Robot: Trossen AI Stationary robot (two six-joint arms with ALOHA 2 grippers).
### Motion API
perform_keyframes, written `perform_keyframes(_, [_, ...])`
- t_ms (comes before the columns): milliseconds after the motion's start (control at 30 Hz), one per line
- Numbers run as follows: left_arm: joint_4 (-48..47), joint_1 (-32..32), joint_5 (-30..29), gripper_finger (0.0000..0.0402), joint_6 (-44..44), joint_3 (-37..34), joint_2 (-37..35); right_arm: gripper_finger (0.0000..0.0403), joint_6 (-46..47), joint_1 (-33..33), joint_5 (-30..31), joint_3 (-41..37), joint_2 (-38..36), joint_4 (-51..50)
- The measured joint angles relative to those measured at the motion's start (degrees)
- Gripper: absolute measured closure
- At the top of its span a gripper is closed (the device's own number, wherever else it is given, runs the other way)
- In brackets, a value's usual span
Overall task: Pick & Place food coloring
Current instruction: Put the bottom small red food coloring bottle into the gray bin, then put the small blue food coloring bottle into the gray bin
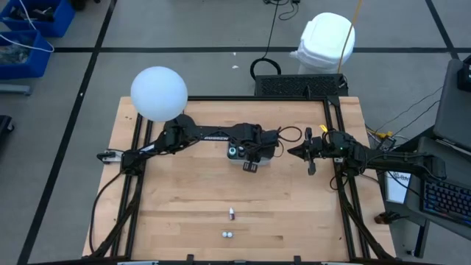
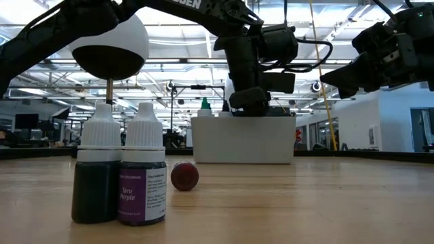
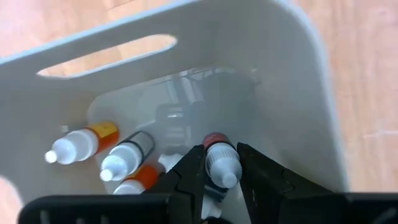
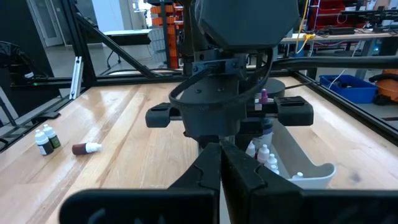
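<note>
Left pincer (image 3: 214, 180) clamps small white-capped red-banded food coloring vial (image 3: 219, 160), long axis along fingers, inside white plastic bin (image 3: 298, 74) at tabletop (image 1: 184, 199) centre; right pincer (image 4: 219, 163) closed empty, 3 o'clock.

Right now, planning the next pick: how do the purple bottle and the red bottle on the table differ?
The purple bottle stands upright; the red bottle lies on its side. The purple bottle touches a dark bottle; the red bottle lies alone. Both are white-capped, on the table, outside the tray, where the left gripper grips another bottle. The right gripper waits, shut, beside the tray.
</note>
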Motion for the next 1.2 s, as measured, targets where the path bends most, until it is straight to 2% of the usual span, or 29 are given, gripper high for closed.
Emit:
perform_keyframes(267, [0.0,0.1,0.5,0.0280,-0.1,0.0,0.0,0.0403,0.0,0.0,0.0,0.0,0.0,0.0])
perform_keyframes(700, [-0.4,-0.1,-1.1,0.0284,0.7,0.2,-0.2,0.0403,0.0,0.0,0.0,0.0,0.0,0.0])
perform_keyframes(867, [-4.1,-0.9,-4.2,0.0284,1.9,4.7,-0.5,0.0403,0.0,0.0,0.0,0.0,0.0,0.3])
perform_keyframes(1033, [-6.1,-0.9,-4.8,0.0284,1.8,8.2,-0.6,0.0403,0.0,0.0,0.0,0.0,0.0,0.5])
perform_keyframes(1200, [-5.7,-0.9,-5.6,0.0284,2.3,8.4,-0.6,0.0403,0.0,0.0,0.0,0.0,0.0,0.5])
